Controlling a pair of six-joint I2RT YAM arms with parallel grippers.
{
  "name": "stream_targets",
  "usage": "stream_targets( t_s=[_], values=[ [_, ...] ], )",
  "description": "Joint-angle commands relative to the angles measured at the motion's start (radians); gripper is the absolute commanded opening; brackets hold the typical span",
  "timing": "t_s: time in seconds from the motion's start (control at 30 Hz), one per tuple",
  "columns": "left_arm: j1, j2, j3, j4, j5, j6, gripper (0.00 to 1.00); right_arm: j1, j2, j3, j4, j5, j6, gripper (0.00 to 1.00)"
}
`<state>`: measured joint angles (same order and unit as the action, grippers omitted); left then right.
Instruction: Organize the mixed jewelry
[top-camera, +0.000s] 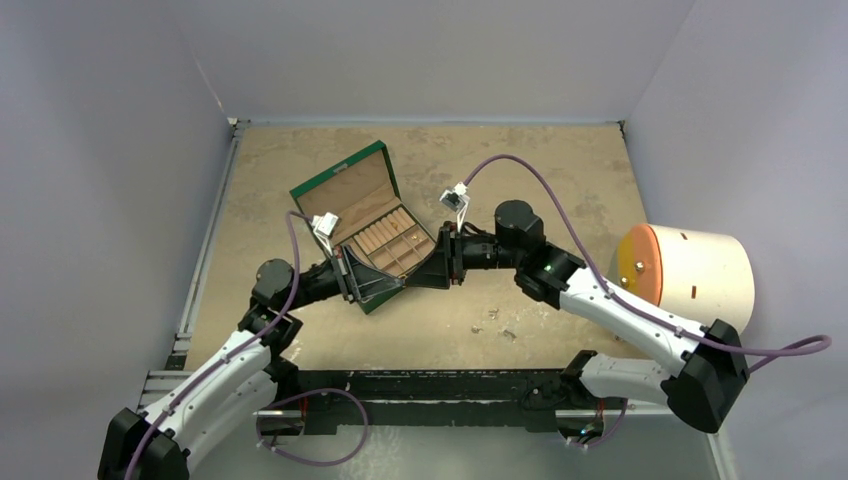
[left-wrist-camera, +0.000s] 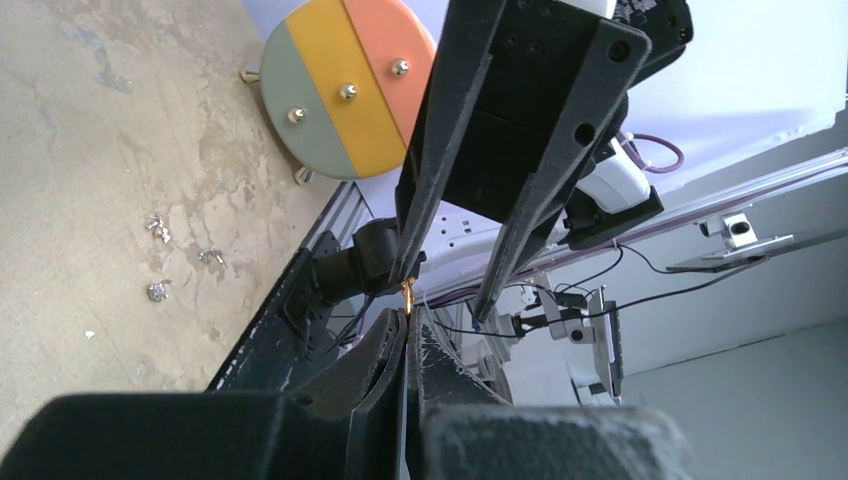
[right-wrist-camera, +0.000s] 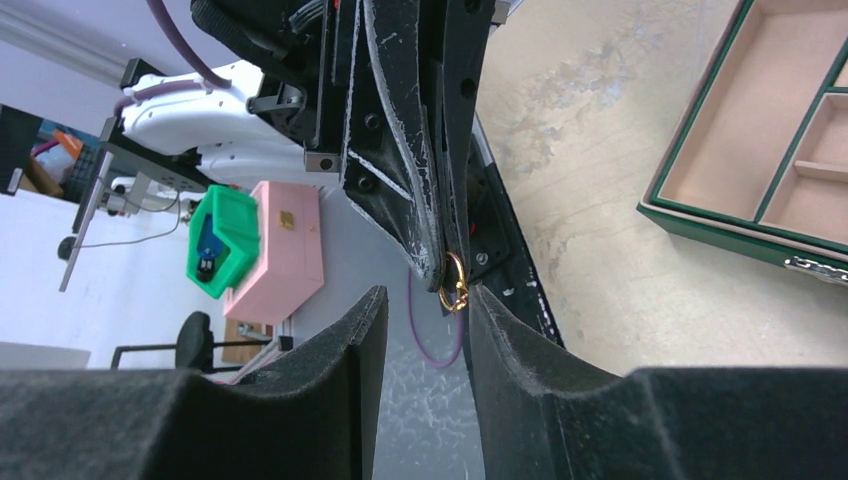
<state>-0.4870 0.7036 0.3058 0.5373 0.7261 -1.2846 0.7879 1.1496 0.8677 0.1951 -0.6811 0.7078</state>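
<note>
Though tiny from above, the left claw (top-camera: 397, 284) and right claw (top-camera: 413, 280) meet by the near corner of the green box (top-camera: 345, 190). Left wrist: left claw pinches a gold ring (left-wrist-camera: 407, 290). Right wrist: right claw stands partly open beside it.

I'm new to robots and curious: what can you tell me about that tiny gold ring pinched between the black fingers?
The gold ring is a thin, shiny loop, seemingly metal, hanging in the air. The shut left gripper pinches its upper edge. It sits between the fingers of the open right gripper, very near one; whether they touch is unclear.
</note>
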Motion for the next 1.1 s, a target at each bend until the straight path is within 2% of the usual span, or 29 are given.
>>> stream_targets(
  t_s=[0.0, 0.27, 0.6, 0.9, 1.07],
  values=[
    [-0.005, -0.013, 0.051, 0.063, 0.033, 0.027, 0.00, -0.005, 0.004, -0.004, 0.088, -0.057, 0.026, 0.39],
    [-0.005, -0.016, 0.056, 0.077, 0.041, 0.019, 0.00, -0.005, 0.011, -0.007, 0.119, -0.072, 0.037, 0.37],
    [-0.005, -0.013, 0.049, 0.093, 0.037, 0.013, 0.00, -0.005, 0.012, -0.013, 0.149, -0.087, 0.055, 0.22],
    [-0.005, -0.019, 0.044, 0.105, 0.035, 0.004, 0.00, -0.007, 0.012, -0.016, 0.155, -0.089, 0.062, 0.00],
    [-0.005, -0.033, 0.044, 0.103, 0.030, 0.001, 0.00, -0.006, 0.007, -0.016, 0.148, -0.082, 0.052, 0.00]
  ],
)
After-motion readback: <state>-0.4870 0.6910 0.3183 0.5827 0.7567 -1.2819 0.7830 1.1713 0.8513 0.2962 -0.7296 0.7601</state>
